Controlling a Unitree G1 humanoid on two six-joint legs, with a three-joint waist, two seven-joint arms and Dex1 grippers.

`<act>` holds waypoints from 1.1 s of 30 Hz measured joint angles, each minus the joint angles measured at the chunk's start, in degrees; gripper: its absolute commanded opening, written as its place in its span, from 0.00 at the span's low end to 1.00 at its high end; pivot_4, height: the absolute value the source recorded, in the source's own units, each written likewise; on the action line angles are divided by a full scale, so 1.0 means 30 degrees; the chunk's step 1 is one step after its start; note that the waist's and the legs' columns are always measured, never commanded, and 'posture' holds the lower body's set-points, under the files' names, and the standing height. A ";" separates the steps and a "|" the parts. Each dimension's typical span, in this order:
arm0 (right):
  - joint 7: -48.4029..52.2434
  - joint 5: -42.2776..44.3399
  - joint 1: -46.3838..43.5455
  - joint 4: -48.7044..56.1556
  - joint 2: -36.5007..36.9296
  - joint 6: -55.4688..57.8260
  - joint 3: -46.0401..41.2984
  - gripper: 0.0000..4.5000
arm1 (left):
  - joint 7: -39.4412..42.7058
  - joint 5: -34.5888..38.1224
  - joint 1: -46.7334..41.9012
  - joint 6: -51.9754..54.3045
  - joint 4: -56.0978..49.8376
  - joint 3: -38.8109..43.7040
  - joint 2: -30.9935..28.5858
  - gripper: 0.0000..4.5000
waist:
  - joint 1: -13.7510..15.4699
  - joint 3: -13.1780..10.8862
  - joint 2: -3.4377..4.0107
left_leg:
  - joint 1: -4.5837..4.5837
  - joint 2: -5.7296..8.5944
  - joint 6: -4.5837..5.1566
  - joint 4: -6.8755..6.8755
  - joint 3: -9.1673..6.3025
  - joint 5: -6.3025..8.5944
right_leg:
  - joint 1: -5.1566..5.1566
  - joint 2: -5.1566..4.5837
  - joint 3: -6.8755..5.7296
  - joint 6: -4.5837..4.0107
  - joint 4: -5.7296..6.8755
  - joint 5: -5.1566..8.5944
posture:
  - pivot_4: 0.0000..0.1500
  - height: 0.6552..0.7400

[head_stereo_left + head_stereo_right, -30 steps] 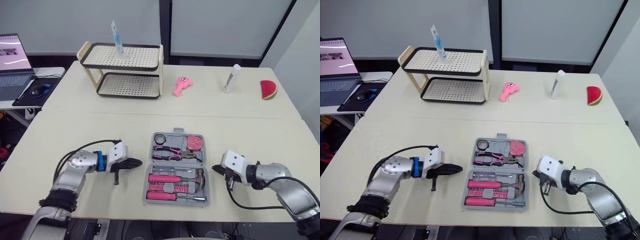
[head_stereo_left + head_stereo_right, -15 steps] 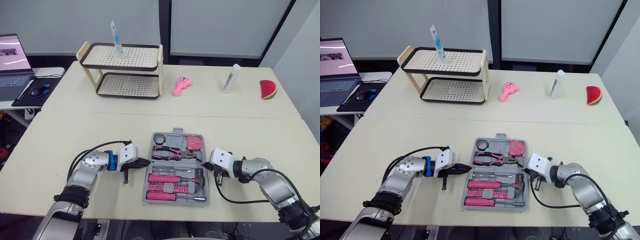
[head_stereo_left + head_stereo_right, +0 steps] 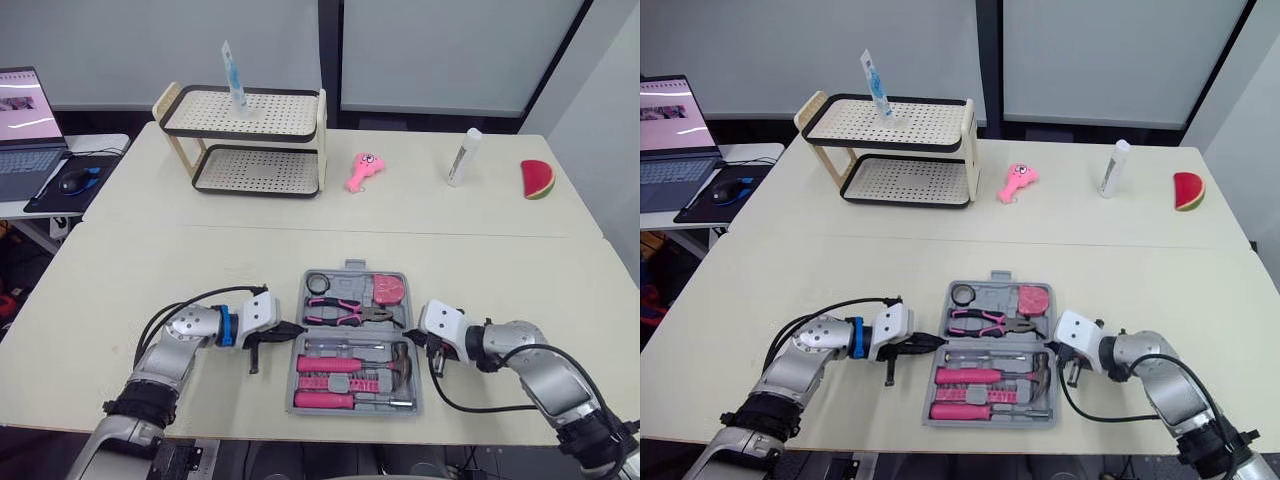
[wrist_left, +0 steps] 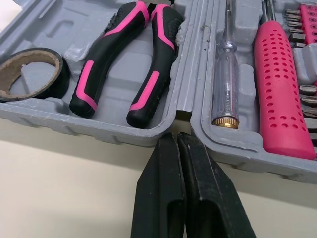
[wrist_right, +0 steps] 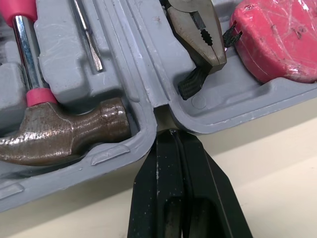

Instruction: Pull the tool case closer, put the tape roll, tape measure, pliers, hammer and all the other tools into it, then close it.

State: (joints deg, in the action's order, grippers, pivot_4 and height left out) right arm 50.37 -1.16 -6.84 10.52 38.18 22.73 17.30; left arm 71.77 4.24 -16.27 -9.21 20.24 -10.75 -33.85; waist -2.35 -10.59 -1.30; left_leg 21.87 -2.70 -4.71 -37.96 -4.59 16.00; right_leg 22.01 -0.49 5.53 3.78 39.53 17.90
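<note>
Case (image 3: 352,328) lies open, long axis fore-aft, handle (image 3: 353,263) pointing away.

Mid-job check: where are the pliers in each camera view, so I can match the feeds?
Left eye view: pliers in the tool case's far half, middle.
Right eye view: pliers, same place.
Left wrist view: their pink-and-black handles, beside the tape roll.
Right wrist view: their steel nose, beside the tape measure.
Shared landmark: the case's hinge seam.

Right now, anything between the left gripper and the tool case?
Nothing. In the left wrist view the shut left gripper sits at the hinge notch of the tool case, bare table beneath; contact can't be confirmed.
</note>
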 measured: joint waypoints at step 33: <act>0.0311 0.0040 0.2276 0.3440 0.0584 0.2589 -0.0016 0.00 | -0.0818 0.0240 0.2855 0.2099 -0.3737 0.0077 -0.0386 0.01 | 0.0116 0.0001 0.0000 | -0.0017 -0.0002 0.0000 -0.0004 0.0003 0.0000 | -0.0009 0.0004 0.0003 0.0002 -0.0002 0.0001 | 1.00 0.94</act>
State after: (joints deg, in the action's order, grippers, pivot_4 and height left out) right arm 51.30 -1.04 -0.01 20.84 39.93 30.49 17.25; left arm 69.31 4.96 -7.70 -2.91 9.02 -10.52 -35.01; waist -2.00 -10.59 -1.30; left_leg 21.82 -2.71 -4.71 -37.98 -4.58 16.00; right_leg 21.98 -0.48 5.54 3.79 39.52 17.90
